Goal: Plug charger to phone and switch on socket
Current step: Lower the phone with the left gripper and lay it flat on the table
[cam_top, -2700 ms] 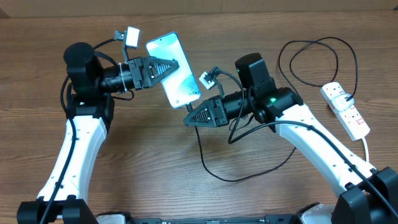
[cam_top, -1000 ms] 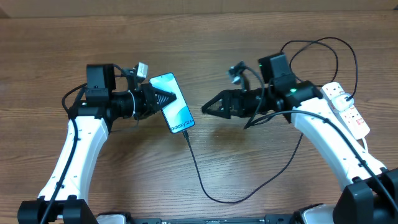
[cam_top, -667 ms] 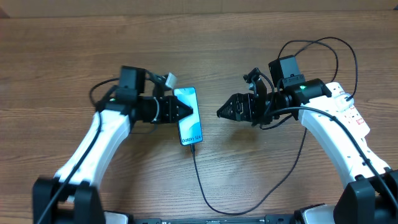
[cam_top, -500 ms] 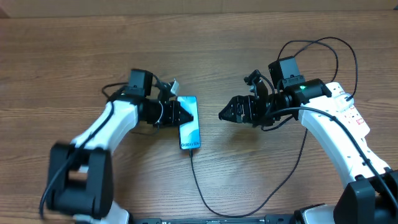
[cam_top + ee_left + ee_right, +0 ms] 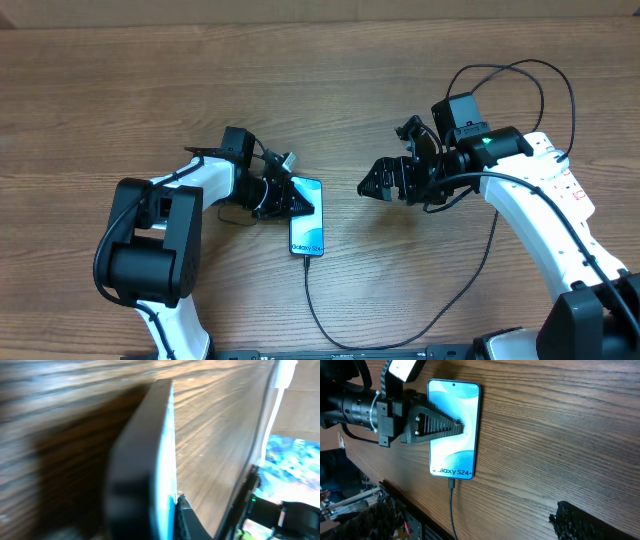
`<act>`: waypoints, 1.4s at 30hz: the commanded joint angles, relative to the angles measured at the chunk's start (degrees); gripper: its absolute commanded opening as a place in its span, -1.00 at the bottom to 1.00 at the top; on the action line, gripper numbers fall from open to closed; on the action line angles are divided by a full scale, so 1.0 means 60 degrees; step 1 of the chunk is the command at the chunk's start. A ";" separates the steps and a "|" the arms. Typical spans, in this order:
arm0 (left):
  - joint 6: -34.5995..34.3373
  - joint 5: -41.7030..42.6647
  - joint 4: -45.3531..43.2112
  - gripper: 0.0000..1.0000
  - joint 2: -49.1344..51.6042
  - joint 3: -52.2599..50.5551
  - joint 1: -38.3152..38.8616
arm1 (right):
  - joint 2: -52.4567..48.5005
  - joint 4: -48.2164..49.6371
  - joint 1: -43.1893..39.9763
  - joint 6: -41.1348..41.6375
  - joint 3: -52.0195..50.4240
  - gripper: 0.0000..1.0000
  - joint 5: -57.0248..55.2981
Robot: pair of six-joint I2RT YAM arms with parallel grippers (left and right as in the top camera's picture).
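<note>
Phone [image 5: 307,217] sits in the left gripper [image 5: 298,203]. The jaws are almost closed and pinch its left long edge, and one ribbed black finger [image 5: 436,422] reaches across the light blue screen to about its middle. In the left wrist view the phone shows edge-on, a black rim with a thin strip of blue, low over the wood grain.

The right gripper [image 5: 366,188] is spread wide and holds nothing. It hangs to the right of the phone, well apart from it, with its fingertips pointing toward it.

The phone lies screen up, flat or nearly flat, near the middle of the desk [image 5: 100,80] and a little left of centre. Its long side runs from the far edge toward the near edge, and the "Galaxy S24+" end faces the near edge.

The charger [image 5: 310,300] has its small plug seated in that near end. Its thin black cable runs toward the near edge of the desk, then curves right and rises beneath the right arm.

The socket [image 5: 572,195] lies by the right edge, partly hidden behind the right arm. Its switches are too small to read.
</note>
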State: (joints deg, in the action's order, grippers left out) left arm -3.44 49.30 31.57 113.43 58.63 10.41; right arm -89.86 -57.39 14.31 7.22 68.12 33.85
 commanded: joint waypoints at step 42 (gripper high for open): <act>-0.0146 -0.3829 0.0557 -0.26 0.0142 0.0102 0.0025 | 0.0029 -0.0029 0.0033 -0.0109 0.0080 1.00 -0.0637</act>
State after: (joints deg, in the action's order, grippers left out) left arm -9.87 38.92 33.41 111.53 61.23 10.90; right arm -89.86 -57.82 14.31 7.22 68.12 30.50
